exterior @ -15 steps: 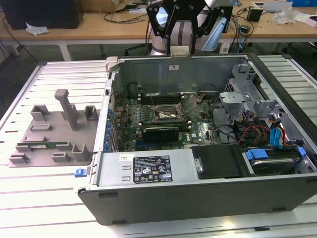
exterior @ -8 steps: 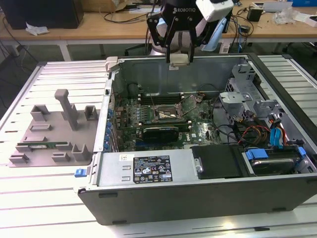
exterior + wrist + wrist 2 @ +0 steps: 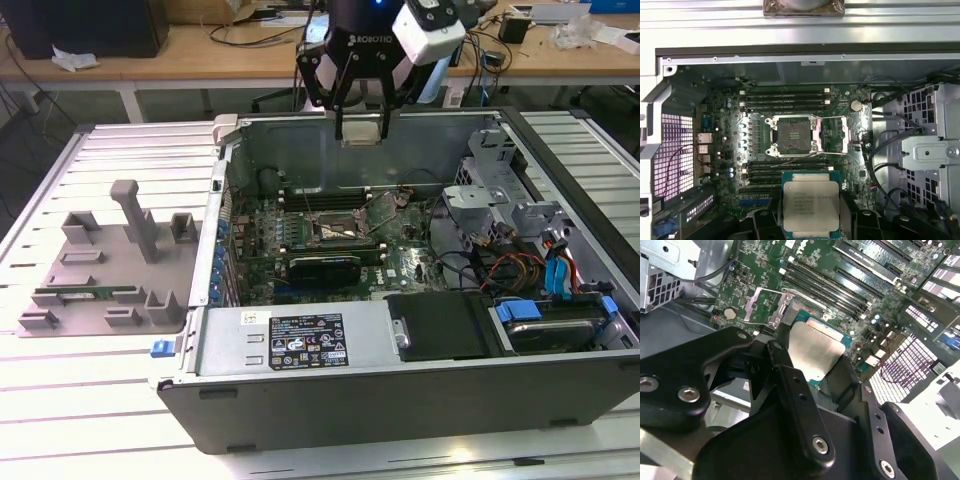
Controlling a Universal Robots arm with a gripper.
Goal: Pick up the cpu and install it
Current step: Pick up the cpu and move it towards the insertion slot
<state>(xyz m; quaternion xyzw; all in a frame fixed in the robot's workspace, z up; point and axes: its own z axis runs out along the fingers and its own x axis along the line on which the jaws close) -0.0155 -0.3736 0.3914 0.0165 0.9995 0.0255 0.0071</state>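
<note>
My gripper (image 3: 362, 126) hangs above the back wall of the open computer case (image 3: 400, 390), shut on the cpu (image 3: 362, 133). The cpu (image 3: 811, 204) is a flat square chip with a silver top and a green rim, held by two opposite edges between the black fingers (image 3: 790, 365). Its silver face (image 3: 816, 351) also appears in the second wrist view. The empty socket (image 3: 792, 136) lies on the green motherboard with its metal load plate (image 3: 832, 136) swung open beside it. In the exterior view the socket (image 3: 343, 231) sits well below the gripper.
A grey plastic tray (image 3: 105, 250) with upright blocks and a green memory stick (image 3: 85, 295) lies at the exterior view's left. Inside the case are memory slots (image 3: 785, 97), a drive cage (image 3: 490, 190), cables (image 3: 520, 265) and a black box (image 3: 440, 325).
</note>
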